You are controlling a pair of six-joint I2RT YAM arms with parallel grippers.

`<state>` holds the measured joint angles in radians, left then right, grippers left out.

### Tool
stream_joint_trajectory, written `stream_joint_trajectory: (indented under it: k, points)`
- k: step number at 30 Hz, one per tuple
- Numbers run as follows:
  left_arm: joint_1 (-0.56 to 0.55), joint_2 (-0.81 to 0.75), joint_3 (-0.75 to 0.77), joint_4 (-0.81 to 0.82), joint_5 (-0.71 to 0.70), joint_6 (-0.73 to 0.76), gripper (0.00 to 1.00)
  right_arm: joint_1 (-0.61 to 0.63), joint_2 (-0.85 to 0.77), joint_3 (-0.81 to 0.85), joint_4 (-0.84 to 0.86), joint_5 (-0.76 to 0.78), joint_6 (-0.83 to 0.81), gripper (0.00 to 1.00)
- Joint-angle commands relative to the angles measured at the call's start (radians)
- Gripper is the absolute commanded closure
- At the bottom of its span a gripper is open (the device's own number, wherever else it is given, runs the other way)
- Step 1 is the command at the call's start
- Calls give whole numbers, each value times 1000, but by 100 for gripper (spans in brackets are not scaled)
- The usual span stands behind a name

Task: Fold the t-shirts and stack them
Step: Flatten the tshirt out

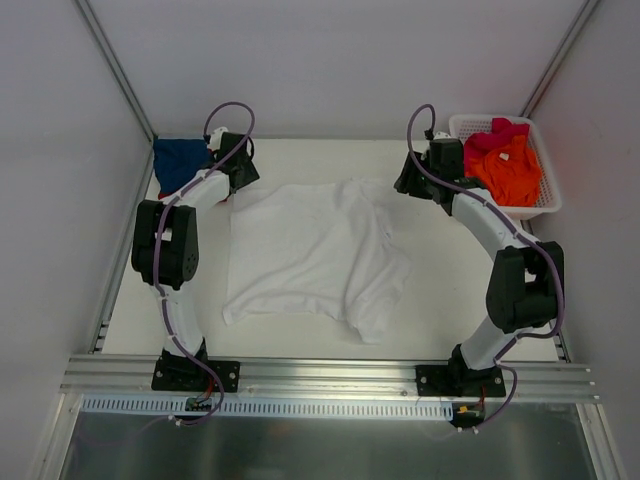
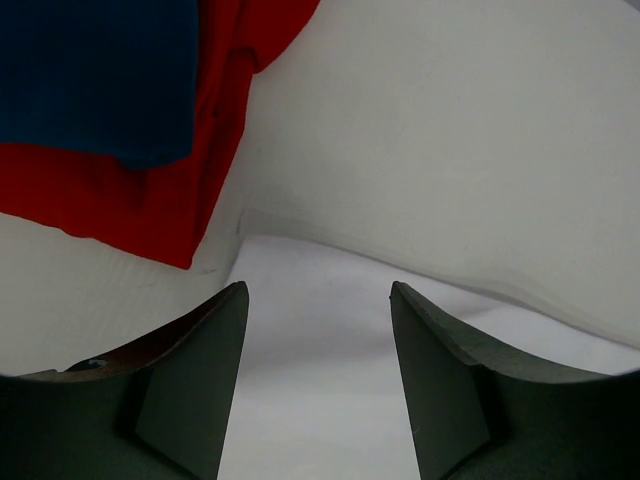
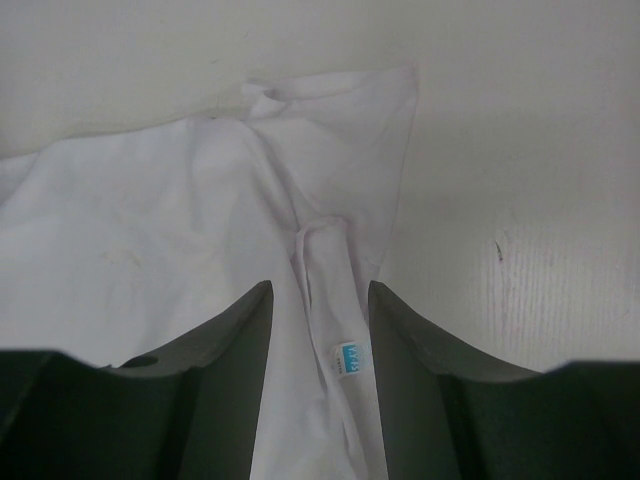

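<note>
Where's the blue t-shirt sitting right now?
Top view: the blue t-shirt is in the far left corner of the table, just left of the left gripper. The left wrist view shows it lying on top of the red t-shirt.

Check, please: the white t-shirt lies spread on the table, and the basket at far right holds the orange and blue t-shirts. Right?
Not quite: the top view shows the basket holding the orange t-shirt and the pink t-shirt, not a blue one. The white t-shirt does lie spread on the table.
</note>
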<state>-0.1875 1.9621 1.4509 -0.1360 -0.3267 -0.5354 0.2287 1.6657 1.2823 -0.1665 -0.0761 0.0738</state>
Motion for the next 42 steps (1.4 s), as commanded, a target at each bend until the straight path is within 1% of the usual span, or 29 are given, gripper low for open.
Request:
stream_joint_trajectory:
  k: [1,5,6,7,9,10,18,20,31,40,42]
  points:
    - [16,15,63,-45,-75,34,41,-23,2,31,45,-48,-2,54]
    - [26,30,83,-69,-94,48,42,-38,5,19,62,-70,11,54]
    - [29,44,101,-89,-89,48,46,-42,6,15,62,-71,17,54]
    - [33,52,109,-100,-84,46,48,-43,6,12,70,-76,18,54]
    - [40,70,129,-132,-80,37,48,-49,5,5,74,-83,26,54]
    - [42,75,132,-140,-72,35,47,-51,3,2,79,-91,29,54]
    - [82,112,134,-166,38,-12,48,-72,-20,-34,99,-117,46,54]
    - [83,115,126,-166,51,-17,50,-77,-23,-40,104,-120,50,54]
    - [83,152,140,-163,175,-66,53,-83,-37,-60,125,-134,69,55]
    - [83,153,131,-163,166,-78,55,-84,-34,-61,133,-143,72,55]
    - [83,153,134,-165,163,-77,57,-85,-34,-61,134,-145,73,55]
